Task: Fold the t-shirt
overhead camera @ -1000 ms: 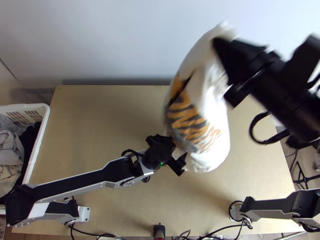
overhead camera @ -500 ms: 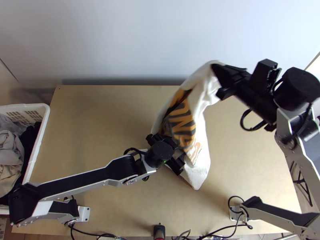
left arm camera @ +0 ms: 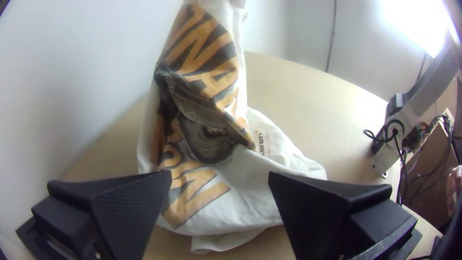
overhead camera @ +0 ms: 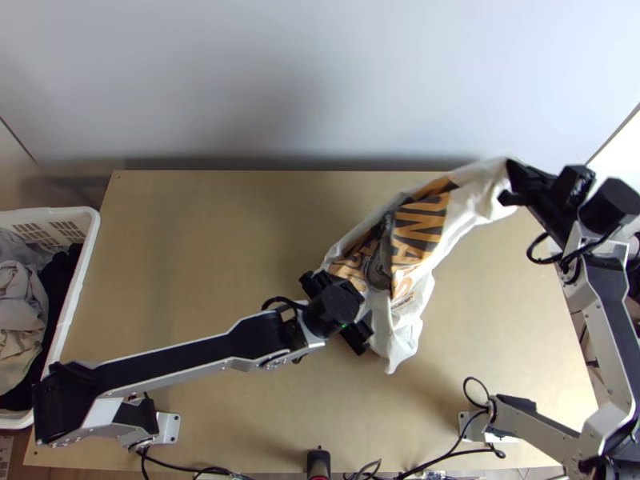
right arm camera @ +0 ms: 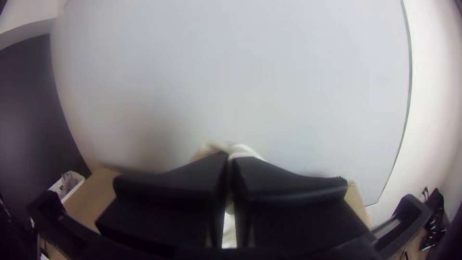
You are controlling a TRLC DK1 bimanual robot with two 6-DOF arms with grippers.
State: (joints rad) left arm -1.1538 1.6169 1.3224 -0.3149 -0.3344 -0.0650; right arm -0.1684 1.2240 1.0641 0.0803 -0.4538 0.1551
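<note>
At the left edge of the top view, a white slatted basket (overhead camera: 94, 232) stands beside the wooden table (overhead camera: 184, 240), with a loose heap of clothes inside: grey and beige cloth (overhead camera: 22, 308) towards the left, black cloth (overhead camera: 58, 284) along the side nearer the table.

The white t-shirt (overhead camera: 472, 204), with its orange and black print (overhead camera: 420, 228), runs slantwise from the right of the frame down to just below the centre, creased and partly bunched. Its upper right end is pinched in the right gripper (overhead camera: 512, 180); in the right wrist view the two fingers come together on a bit of white cloth. Its lower end comes down beside the left gripper (overhead camera: 342, 310), near the middle of the frame. In the left wrist view this gripper (left arm camera: 220, 177) is spread wide, with the shirt showing across the gap; it does not clamp the cloth.

Compared with the earlier frames, the right gripper is farther right and lower in the picture, having come from the upper middle right. The shirt follows it: bulging and rounded at first, it now stretches out longer and flatter towards the right, more of its lettering showing. The left gripper has shifted slightly to the right. The basket and its clothes look unchanged.
</note>
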